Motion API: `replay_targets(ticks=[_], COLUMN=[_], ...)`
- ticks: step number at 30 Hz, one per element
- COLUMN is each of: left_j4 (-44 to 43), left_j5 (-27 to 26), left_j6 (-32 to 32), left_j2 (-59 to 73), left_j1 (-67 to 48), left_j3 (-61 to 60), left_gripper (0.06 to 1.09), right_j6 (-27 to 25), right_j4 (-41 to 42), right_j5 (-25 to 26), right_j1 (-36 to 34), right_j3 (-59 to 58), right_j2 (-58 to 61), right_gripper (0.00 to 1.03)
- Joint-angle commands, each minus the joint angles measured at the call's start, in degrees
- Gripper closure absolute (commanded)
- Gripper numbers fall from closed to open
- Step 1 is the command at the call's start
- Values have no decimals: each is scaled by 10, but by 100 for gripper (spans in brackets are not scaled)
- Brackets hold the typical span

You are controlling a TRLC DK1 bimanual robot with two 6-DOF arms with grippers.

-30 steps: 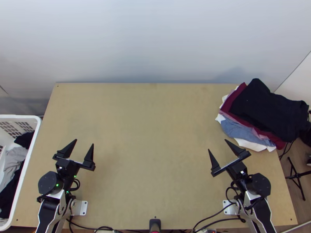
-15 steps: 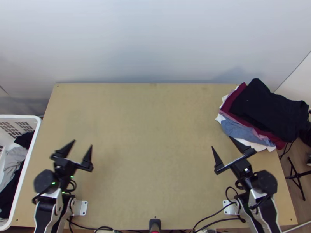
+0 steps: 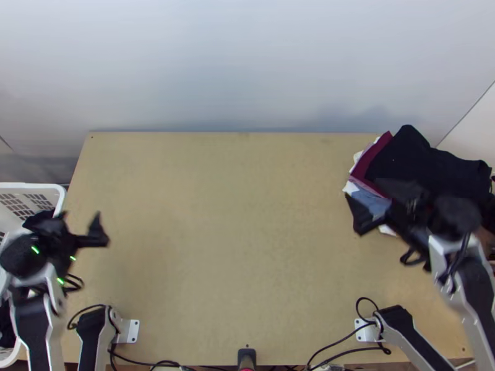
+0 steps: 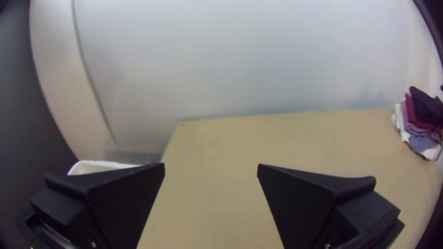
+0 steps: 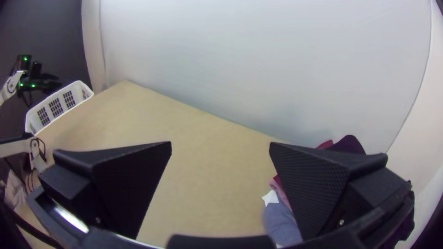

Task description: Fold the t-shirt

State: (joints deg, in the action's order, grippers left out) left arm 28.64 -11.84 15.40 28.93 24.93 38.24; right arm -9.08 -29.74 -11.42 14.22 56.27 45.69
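Table: light wooden top [image 3: 235,235], wide bare wood between the two grippers, running from the near edge by the arm bases to the far edge at the pale wall [image 3: 247,68].
Left edge: white laundry basket [image 3: 34,185] just beside it, dark cloth [image 3: 6,328] bunched inside.
Right edge: clothing pile [image 3: 433,161] covers the far corner and hangs out past the tabletop.
Left gripper [image 3: 79,216]: above the table's left edge, by the basket; fingers spread wide.
Right gripper [image 3: 362,187]: above the pile's near side, overlapping it in the top view; whether it touches is unclear. Fingers spread wide.
T-shirt: cannot tell which garment it is, in the pile or the basket. The pile is beneath the right gripper in the top view and well apart from the left gripper.
Pile layers: black on top, then maroon, with blue and white lower down, all laid flat.
Pile direction: the long axis slants from the far edge toward the right edge, nearer the right arm.
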Motion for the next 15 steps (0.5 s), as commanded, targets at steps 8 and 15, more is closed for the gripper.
replay_targets(ticks=[8,15], left_j4=[109,111], left_j5=[-70,-3], left_j6=[247,329], left_j2=[507,697], left_j1=[470,538], left_j3=[216,274], left_gripper=[11,11], right_j6=[25,50], right_j4=[-310,-392], right_j5=[-42,-42], right_j1=[13,13], right_j3=[418,486], right_j2=[344,409], right_gripper=[5,5])
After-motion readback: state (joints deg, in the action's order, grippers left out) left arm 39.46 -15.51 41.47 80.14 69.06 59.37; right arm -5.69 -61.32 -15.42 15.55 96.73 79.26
